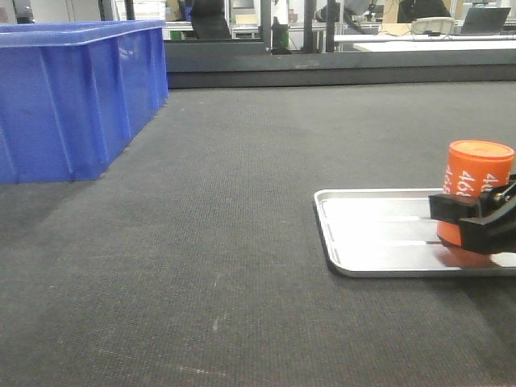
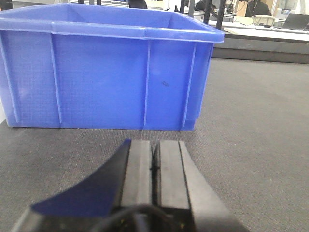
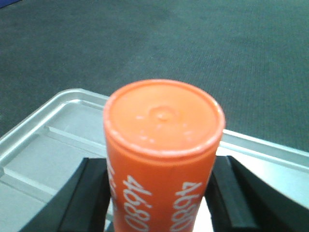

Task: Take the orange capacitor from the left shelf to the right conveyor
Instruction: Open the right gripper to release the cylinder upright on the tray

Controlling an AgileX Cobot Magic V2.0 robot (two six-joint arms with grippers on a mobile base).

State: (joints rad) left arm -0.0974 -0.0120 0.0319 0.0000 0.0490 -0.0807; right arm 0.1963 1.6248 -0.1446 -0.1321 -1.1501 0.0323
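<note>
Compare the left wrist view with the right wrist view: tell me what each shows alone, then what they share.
Only the left wrist view shows the left gripper, jaws together with nothing between. Only the right wrist view shows the small orange capacitor cylinder printed 4680, upright between the right gripper jaws, over the shallow silver metal tray. Both show the dark grey textured conveyor belt and the big blue plastic bin, just a sliver of it in the right wrist view.

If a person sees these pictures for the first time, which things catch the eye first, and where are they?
First the orange capacitor, upright over the silver tray at the right of the front view, with the right pincer on both its sides. Next the big blue bin at the far left, standing on the dark belt. The left pincer is shut, low before that bin.
</note>
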